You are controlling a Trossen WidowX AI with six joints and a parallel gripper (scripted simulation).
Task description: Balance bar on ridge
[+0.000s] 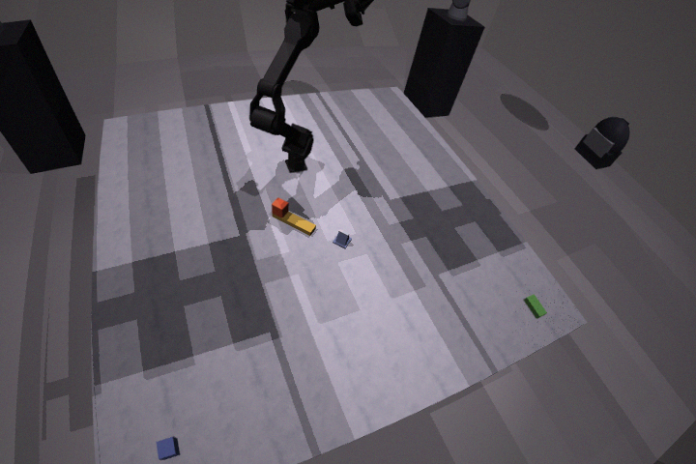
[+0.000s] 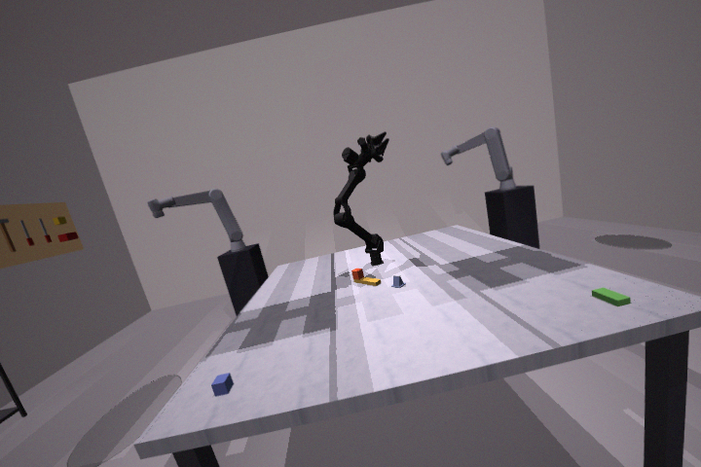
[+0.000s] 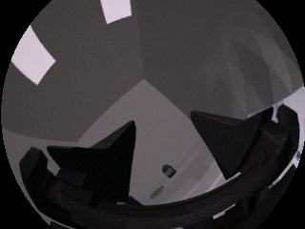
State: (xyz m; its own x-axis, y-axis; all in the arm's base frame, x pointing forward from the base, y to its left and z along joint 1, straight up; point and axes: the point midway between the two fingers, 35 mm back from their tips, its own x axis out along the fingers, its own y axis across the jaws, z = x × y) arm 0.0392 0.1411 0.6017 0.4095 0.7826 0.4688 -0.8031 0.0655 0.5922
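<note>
From the top view, the task is barely beginning. The bar [image 1: 299,221] is lying flat on the counter [image 1: 392,350], one end touching the orange cube [image 1: 279,207], and the ridge [image 1: 342,239] is sitting just beside its other end, apart from it. Nothing is being balanced yet; picking up, carrying and releasing all remain. The arm's base [image 1: 296,156] is standing near the cube, while the pincer [image 1: 354,14] is reaching high at the frame's upper edge, well apart from the bar. A green block [image 1: 536,305] and a blue cube [image 1: 167,448] are lying far off near the counter's edges, so the room around bar and ridge looks open on most sides; only the orange cube is crowding one end.

In the exterior view, the pincer [image 2: 378,144] is pointing up and away, well above the counter, holding nothing. The bar [image 2: 370,281] and ridge [image 2: 397,281] are sitting mid-counter, far from any edge.

In the wrist view, the two fingers are standing fairly wide apart with nothing between them, facing walls and floor instead of the bar.
</note>
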